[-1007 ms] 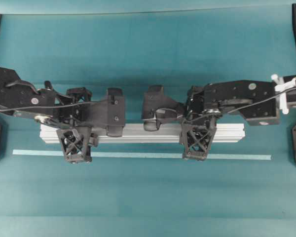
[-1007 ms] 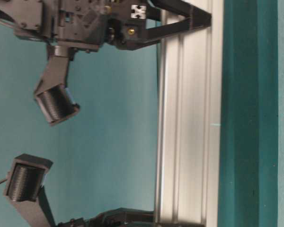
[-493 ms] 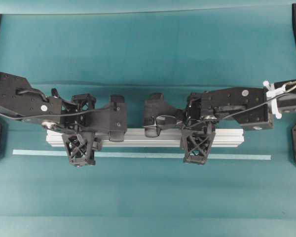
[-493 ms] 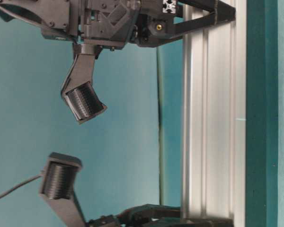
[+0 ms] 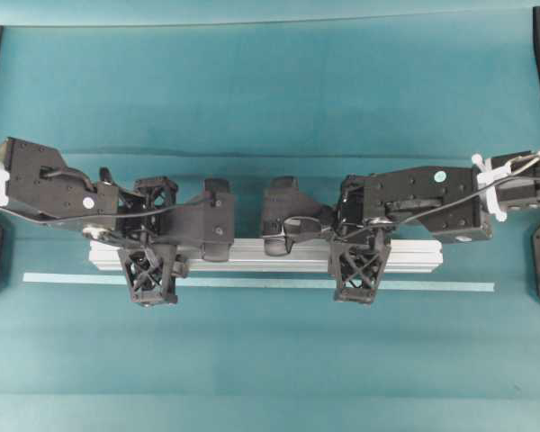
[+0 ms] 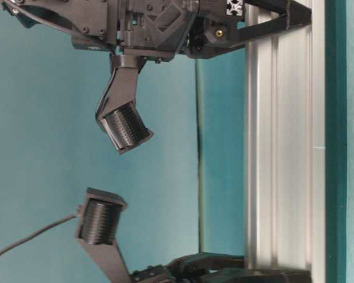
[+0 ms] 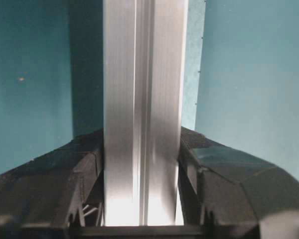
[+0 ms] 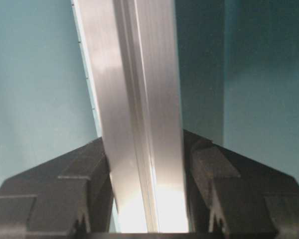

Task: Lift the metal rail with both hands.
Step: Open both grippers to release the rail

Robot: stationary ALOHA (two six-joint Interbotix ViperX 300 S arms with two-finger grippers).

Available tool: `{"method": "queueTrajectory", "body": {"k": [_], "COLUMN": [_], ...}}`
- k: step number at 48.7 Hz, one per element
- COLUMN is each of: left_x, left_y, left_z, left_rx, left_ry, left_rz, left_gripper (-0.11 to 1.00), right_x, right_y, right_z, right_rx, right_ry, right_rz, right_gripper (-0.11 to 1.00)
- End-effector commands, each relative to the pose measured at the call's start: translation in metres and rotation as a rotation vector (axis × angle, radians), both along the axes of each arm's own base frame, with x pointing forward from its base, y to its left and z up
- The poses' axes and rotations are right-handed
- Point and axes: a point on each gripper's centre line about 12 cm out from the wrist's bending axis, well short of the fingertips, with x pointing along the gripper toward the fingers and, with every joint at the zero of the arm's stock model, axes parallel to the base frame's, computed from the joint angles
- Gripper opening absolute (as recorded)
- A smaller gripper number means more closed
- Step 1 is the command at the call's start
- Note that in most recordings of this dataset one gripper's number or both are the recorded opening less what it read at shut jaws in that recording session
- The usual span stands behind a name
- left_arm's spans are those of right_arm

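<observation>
1. Gripping the metal rail near its left end, the left gripper has its fingers tight on both sides (wrist view confirms).
2. Right gripper likewise clamps it, nearer the right end.
3. Rail lies level, just above the tape strip in the overhead view.
4. Judgement: grasp done; whether it's clear of the table can't be told, but the lift is done and the rail is being lowered.

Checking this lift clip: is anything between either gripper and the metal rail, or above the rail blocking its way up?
Nothing visible. The left gripper and right gripper are each shut on the metal rail, and no object shows above it.
</observation>
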Motion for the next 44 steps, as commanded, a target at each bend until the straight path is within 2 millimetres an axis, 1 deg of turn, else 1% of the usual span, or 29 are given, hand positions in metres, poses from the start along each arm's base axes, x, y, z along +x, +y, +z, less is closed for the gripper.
{"method": "queueTrajectory", "body": {"k": [1,10,32,44], "left_x": [0.0,-0.003,0.003,0.006], "left_y": [-0.001,-0.002,-0.001,-0.001], "left_z": [0.0,-0.007,-0.008,-0.013], "left_rx": [-0.002,-0.003,-0.003,-0.002], "left_ry": [-0.011,-0.011,-0.045,-0.041], "left_rz": [0.001,0.0,0.001,0.0], "left_gripper": [0.36,0.36,0.36,0.36], "right_x": [-0.001,-0.001,-0.004,-0.003], "right_y": [0.005,0.007,0.009,0.01], "right_z": [-0.002,-0.004,-0.01,-0.012], "right_rx": [0.003,0.005,0.013,0.015], "right_ry": [0.001,-0.008,-0.013,-0.016], "right_rz": [0.016,0.017,0.011,0.009], "right_gripper": [0.44,0.44,0.44,0.44]}}
